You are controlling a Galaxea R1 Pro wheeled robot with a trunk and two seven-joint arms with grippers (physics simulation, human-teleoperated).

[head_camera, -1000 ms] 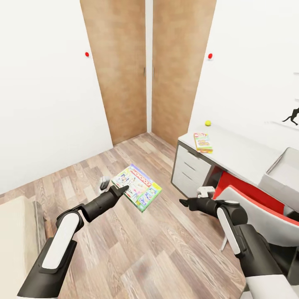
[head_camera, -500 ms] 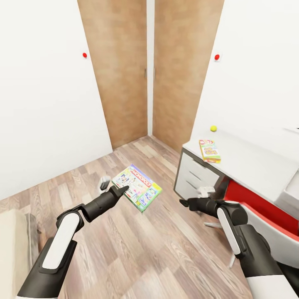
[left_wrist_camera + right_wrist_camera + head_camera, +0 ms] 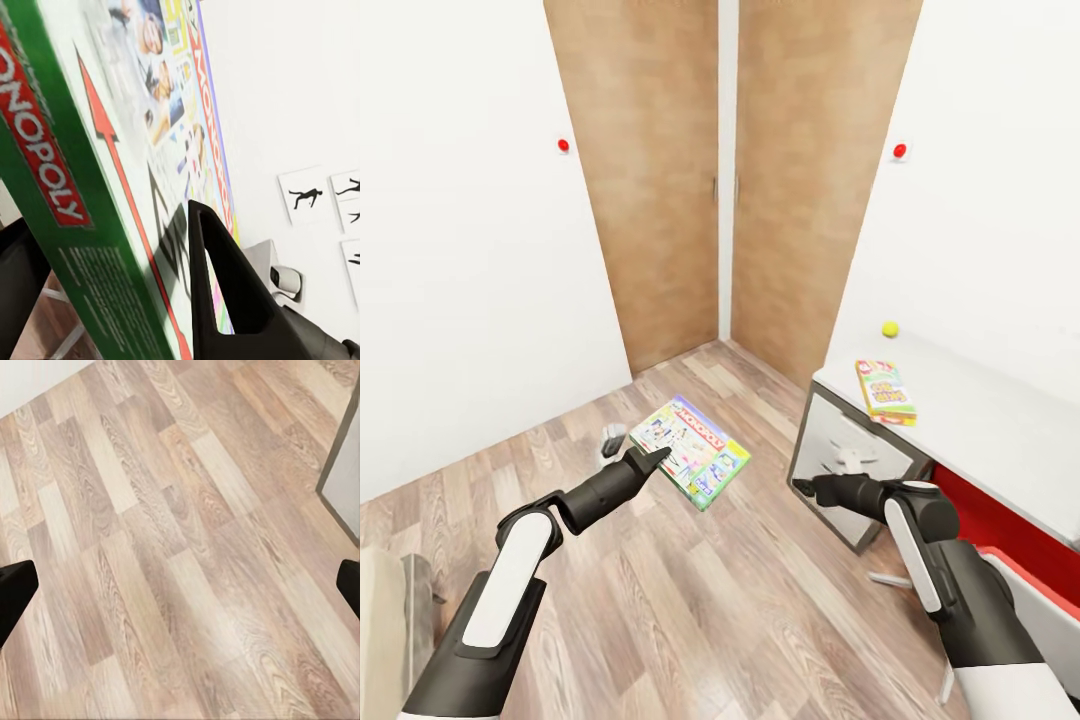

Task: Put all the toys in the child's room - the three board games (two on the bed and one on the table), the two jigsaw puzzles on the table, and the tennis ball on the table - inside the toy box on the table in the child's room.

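Wooden doors fill the upper centre; my left gripper [image 3: 656, 459] holds the Monopoly board game [image 3: 692, 451] mid-frame, right gripper [image 3: 801, 487] spread wide, empty, beside the table [image 3: 1000, 420]

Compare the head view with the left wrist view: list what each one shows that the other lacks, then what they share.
Head view: the table with the Skip-Bo board game and tennis ball on it, the wooden doors, and the right gripper empty.

Left wrist view: black figure pictures on the wall, and the red lettering on the box's green side.

Both: the wood floor and the Monopoly board game clamped by the left gripper.
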